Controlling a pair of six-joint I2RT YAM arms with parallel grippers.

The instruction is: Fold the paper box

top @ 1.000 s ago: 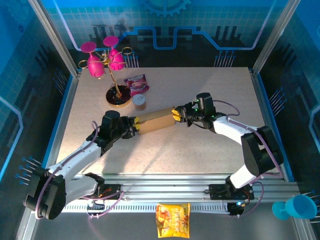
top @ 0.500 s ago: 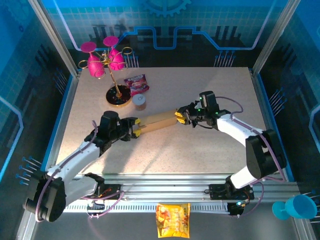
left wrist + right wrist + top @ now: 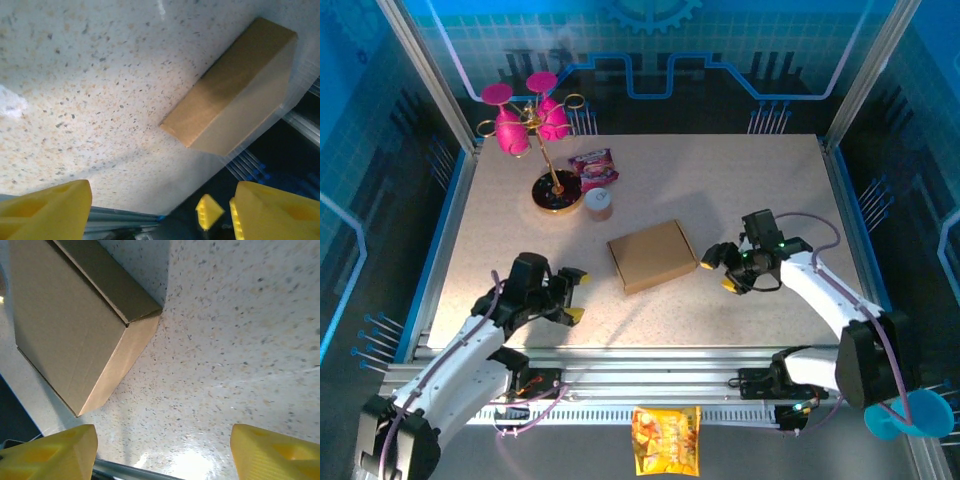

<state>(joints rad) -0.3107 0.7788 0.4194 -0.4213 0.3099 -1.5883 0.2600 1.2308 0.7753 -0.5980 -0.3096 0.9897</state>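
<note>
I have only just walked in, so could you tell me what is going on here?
The paper box lies folded shut on the table, between the two arms. The left gripper and the right gripper sit open on either side of it, neither touching it. The folding looks done.
</note>
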